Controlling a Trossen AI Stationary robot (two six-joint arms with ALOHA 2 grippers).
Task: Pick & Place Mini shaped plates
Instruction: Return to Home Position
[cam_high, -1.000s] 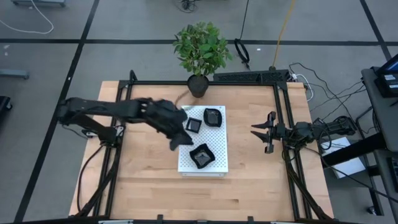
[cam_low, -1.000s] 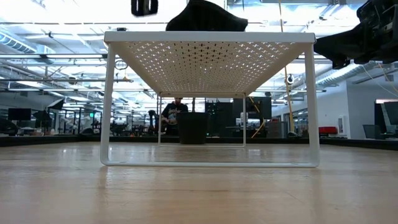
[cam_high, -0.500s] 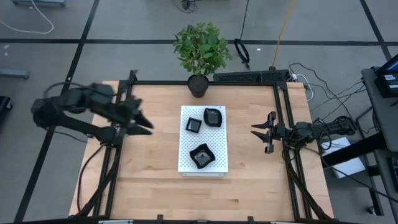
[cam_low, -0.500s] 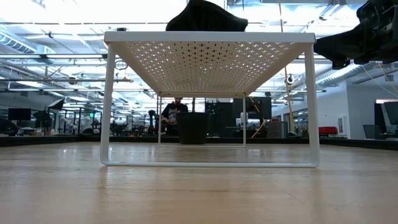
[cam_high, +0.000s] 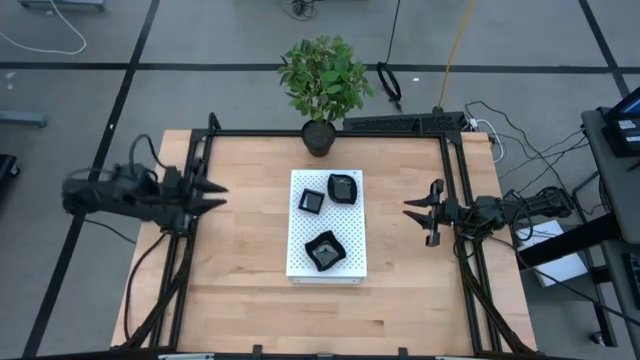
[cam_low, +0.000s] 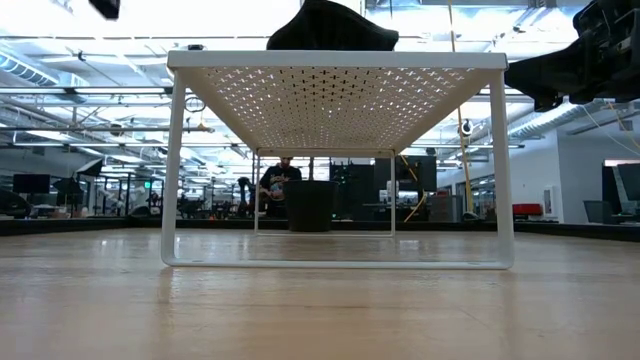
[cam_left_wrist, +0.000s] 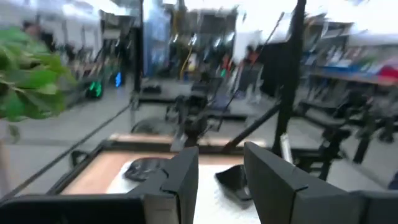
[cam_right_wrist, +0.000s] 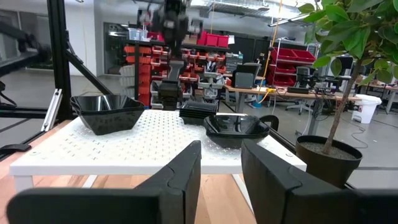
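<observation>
The mini shaped plates all sit on the white perforated board (cam_high: 350, 262) in the middle of the table (cam_high: 250, 300). The wavy-edged square plate (cam_high: 325, 250) is at the board's near end. The small square plate (cam_high: 312, 201) and the rounded plate (cam_high: 343, 187) lie side by side at its far end, short of the plant pot (cam_high: 319, 139). The board's long axis runs near to far, so the plates form a line across the reach of both arms.

The left gripper (cam_high: 212, 193) is at the table's left edge, high and level, pointing right at the board. Its fingers are spread with nothing between them, and the plates lie to their right, well apart. The right gripper (cam_high: 410, 210) waits at the right side, pointing left, its fingers likewise parted and empty, and it looks somewhat nearer the board than the left one.

No plate shows on the bare wood, so the placing seems done. With that gap to the board, the left arm should be able to fold to rest without touching a plate
</observation>
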